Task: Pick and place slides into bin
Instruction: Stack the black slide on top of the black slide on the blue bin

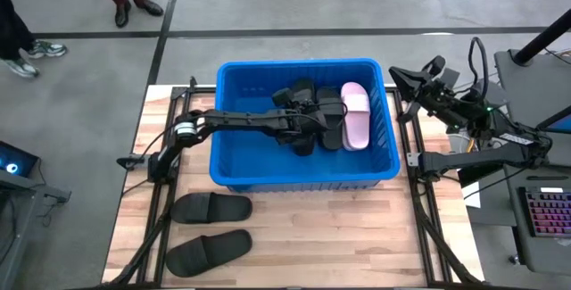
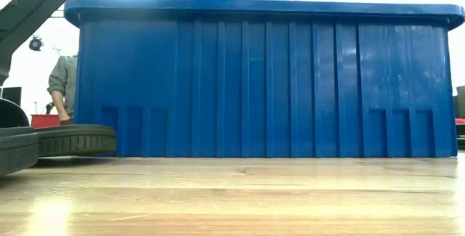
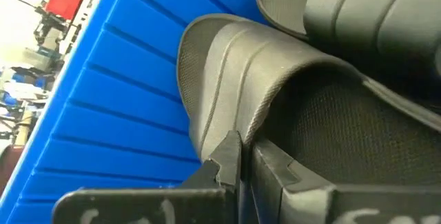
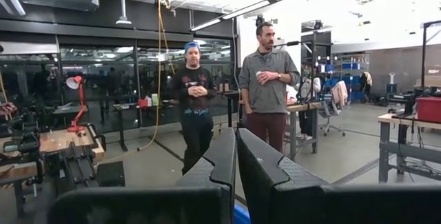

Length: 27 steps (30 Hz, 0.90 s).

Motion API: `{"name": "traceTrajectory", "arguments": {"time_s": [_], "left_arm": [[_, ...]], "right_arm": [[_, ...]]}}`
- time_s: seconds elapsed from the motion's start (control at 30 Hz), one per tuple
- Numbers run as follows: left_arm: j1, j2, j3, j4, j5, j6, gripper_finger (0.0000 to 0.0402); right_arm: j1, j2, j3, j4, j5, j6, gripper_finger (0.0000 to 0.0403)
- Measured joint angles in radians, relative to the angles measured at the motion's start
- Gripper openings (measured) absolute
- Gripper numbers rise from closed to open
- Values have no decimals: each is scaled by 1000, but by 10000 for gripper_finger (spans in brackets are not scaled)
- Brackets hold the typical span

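Left gripper (image 1: 308,129) reached mid-frame into blue bin (image 1: 234,169), pinching black slide (image 3: 275,93) at strap. Looked light, flexible, grippy. Two black slides (image 1: 211,229) lay on tabletop (image 1: 357,236), lower left. Right gripper (image 4: 234,155) idled frame right, fingers pressed together.

Bright overhead light — glare on table (image 2: 43,210), dark windows full of reflections.

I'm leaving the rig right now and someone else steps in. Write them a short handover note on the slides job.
Left gripper: reached into the bin, shut on a black slide there.
Right gripper: shut, parked off the table's right edge, pointing into the room.
Done: a pink slide and several black ones lie in the bin.
Left: release this slide, then fetch the two black slides on the table in front of the bin.
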State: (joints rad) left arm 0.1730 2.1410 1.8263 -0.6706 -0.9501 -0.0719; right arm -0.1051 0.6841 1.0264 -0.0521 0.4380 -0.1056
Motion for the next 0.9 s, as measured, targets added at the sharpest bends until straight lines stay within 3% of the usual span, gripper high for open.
{"name": "traceTrajectory", "arguments": {"time_s": [0.27,0.47,0.77,0.9], "left_arm": [[5,0,-1,17,14,-1,0],[12,0,-2,39,87,-30,9],[24,0,-2,39,131,-64,104],[31,0,-2,39,204,-64,156]], "right_arm": [[0,0,0,0,0,0,9],[0,0,0,3,0,0,9],[0,0,0,3,0,0,9],[0,0,0,3,0,-1,9]]}}
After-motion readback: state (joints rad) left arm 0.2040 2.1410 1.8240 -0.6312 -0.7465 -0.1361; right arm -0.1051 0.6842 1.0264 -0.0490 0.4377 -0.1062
